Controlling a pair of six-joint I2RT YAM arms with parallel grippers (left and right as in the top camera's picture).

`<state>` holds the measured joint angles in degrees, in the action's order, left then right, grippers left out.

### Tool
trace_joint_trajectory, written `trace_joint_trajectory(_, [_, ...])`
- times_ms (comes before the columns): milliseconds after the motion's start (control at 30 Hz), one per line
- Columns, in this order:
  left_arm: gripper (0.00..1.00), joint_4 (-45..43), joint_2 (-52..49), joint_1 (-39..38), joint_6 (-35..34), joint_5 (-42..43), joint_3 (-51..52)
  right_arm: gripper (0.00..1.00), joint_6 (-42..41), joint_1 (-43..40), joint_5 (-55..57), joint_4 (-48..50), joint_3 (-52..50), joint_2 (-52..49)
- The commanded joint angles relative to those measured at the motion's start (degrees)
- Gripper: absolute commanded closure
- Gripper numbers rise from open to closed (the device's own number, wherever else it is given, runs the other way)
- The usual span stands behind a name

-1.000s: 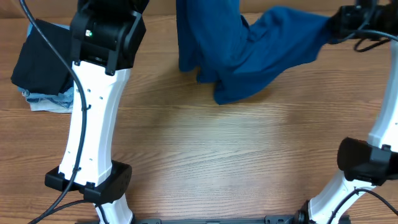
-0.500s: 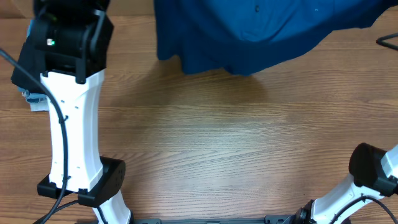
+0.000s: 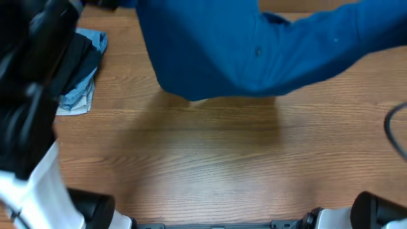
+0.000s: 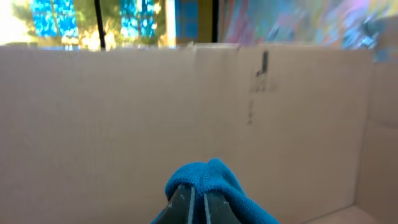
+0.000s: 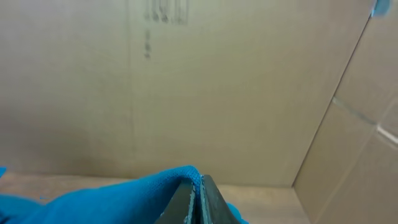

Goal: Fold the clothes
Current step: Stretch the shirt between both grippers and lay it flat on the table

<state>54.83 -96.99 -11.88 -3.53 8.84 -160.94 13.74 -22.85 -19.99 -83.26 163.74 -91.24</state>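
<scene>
**Holding the T-shirt aloft, with nothing folded yet**

Hanging the T-shirt (image 3: 254, 51) in the air over the far edge of the tabletop (image 3: 210, 159), stretched wide from the far-left corner toward the far-right one, with the lowest sag just left of centre. Cannot tell whether that sag brushes the wood.

Pinching a small bunch of blue cloth in the left gripper (image 4: 198, 193), fingers pressed together on it. Doing the same in the right gripper (image 5: 199, 186), fingers closed tight over a fold of the same cloth. Facing mostly a cardboard wall (image 4: 124, 112) beyond the pinched cloth from both wrist views, so seeing nothing of hem or sleeves from there.

Judged as the spreading step ahead of a lay-down.

Things to guard against:
- Could lose one end outright, given thin soft cloth and such small pinches under a sideways pull.
- Could land creased or doubled under itself if lowered with a slack, sagging middle.
- Could sweep the left side across the black garment (image 3: 79, 60) and the pale-blue garment (image 3: 79, 98) heaped at the left edge, dragging or tangling them.
- Could end up partly off the far edge if set down without first drawing it toward the near side.
</scene>
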Motion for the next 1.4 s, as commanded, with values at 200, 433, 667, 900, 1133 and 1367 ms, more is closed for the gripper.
trace_joint_trajectory(200, [0.96, 7.4, -0.9, 0.2, -9.8, 10.1, -1.1, 0.96, -0.3, 0.0, -10.8, -1.9, -0.7, -0.4])
trace_joint_trajectory(433, [0.96, -28.6, -21.7, 0.2, -10.6, 13.7, -1.1, 0.96, -4.4, 0.0, -14.0, 15.7, -1.5, -15.5])
trace_joint_trajectory(667, [0.96, -47.9, -25.9, 0.7, -7.8, 13.8, -1.1, 0.96, -9.2, -0.1, -10.5, 31.6, -1.4, -17.3])
trace_joint_trajectory(900, [0.96, -24.9, -26.5, 5.2, -1.4, 15.1, -0.7, 0.96, -7.6, 0.0, -7.8, 22.8, -1.4, -18.5])
trace_joint_trajectory(1133, [0.96, 0.8, -27.7, 5.4, 1.6, 5.6, 15.0, 0.96, -1.3, 0.3, -9.6, -10.1, -1.4, -30.4])
trace_joint_trajectory(1367, [0.96, 13.5, -27.8, 5.3, -0.4, 5.5, 22.6, 0.96, -6.7, 3.2, -9.3, -13.8, -11.6, -33.1])
